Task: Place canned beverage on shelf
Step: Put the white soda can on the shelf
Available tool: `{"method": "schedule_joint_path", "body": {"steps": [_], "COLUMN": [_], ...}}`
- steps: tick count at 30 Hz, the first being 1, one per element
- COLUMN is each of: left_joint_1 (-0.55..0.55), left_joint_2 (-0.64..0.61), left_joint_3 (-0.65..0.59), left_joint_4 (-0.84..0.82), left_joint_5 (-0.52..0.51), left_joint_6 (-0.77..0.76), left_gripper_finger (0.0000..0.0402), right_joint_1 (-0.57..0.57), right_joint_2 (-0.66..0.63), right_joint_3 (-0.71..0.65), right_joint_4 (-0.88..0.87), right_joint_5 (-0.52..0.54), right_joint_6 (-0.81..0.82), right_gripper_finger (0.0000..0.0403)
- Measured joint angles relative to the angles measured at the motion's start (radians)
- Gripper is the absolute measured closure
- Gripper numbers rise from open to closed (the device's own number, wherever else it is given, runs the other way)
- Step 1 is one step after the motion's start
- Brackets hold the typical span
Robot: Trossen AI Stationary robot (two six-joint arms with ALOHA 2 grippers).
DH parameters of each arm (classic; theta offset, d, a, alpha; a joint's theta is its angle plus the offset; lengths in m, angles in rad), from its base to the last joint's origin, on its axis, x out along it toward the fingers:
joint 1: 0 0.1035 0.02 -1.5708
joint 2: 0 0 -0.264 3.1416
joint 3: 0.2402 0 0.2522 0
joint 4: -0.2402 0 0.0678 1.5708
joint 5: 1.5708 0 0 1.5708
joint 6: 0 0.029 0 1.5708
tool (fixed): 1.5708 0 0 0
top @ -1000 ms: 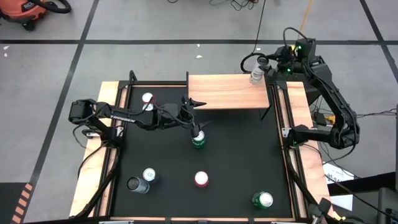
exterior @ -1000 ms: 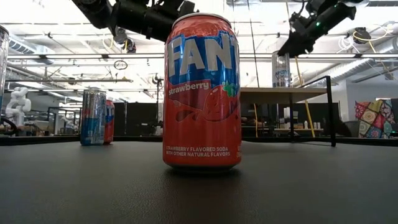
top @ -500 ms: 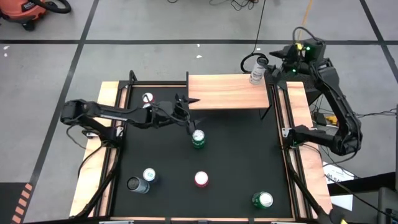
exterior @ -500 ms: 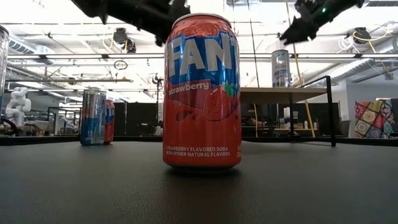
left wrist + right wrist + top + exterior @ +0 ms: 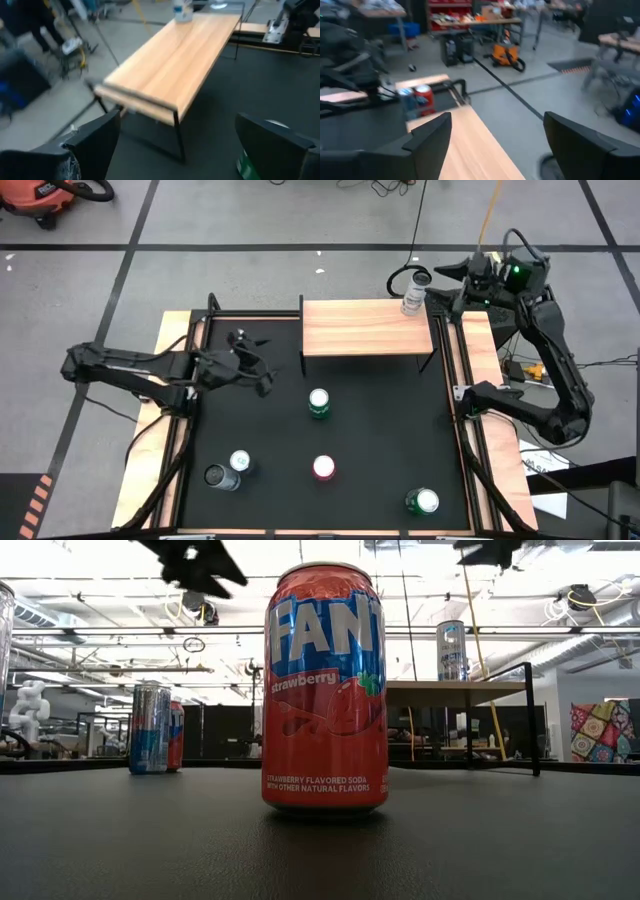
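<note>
The shelf (image 5: 365, 327) stands at the table's far edge, and its plank top also shows in the left wrist view (image 5: 175, 65). A silver can (image 5: 412, 302) stands upright on the shelf's far right corner; it also shows in the low view (image 5: 451, 650). A green can (image 5: 319, 403) stands upright on the black table, just near of the shelf. My left gripper (image 5: 258, 364) is open and empty, left of the green can and of the shelf. My right gripper (image 5: 447, 272) is open and empty, up in the air to the far right of the silver can.
A red Fanta can (image 5: 324, 468) stands mid-table and fills the low view (image 5: 324, 690). A green can (image 5: 423, 501) stands near right. Two cans (image 5: 228, 469) stand near left. More cans (image 5: 150, 727) stand at the far left. Light wooden borders (image 5: 482, 370) flank the table.
My left gripper has drawn back from over the green can toward the table's left edge; the can stays upright where it was. My right gripper has gone up and toward the far right, away from the silver can, which stays on the shelf.
</note>
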Motion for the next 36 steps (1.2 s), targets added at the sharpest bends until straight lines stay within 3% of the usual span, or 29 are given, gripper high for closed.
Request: {"method": "schedule_joint_path", "body": {"steps": [8, 16, 23, 27, 32, 36], "left_joint_1": [-0.149, -0.438, -0.671, -0.748, -0.83, -0.889], "left_joint_2": [-0.048, -0.03, 0.077, 0.169, 0.267, 0.312], "left_joint_3": [-0.028, 0.104, 0.289, 0.35, 0.349, 0.349], "left_joint_4": [-0.203, -0.333, -0.656, -0.851, -0.893, -0.89], "left_joint_5": [-0.016, 0.122, 0.196, 0.274, 0.456, 0.484], "left_joint_6": [-0.218, -0.251, -0.591, -0.803, -0.984, -1.035], "left_gripper_finger": [0.0014, 0.0014, 0.0014, 0.0014, 0.0014, 0.0014], "right_joint_1": [0.23, 0.492, 0.727, 0.862, 1.025, 1.098], "right_joint_2": [-0.076, -0.095, -0.057, -0.004, 0.091, 0.158], "right_joint_3": [-0.081, -0.233, -0.379, -0.409, -0.41, -0.41], "right_joint_4": [0.047, 0.163, 0.359, 0.445, 0.516, 0.58], "right_joint_5": [0.005, 0.188, 0.358, 0.483, 0.623, 0.679], "right_joint_6": [0.071, 0.133, 0.216, 0.222, 0.217, 0.212], "right_gripper_finger": [0.0136, 0.0141, 0.0141, 0.0141, 0.0141, 0.014]}}
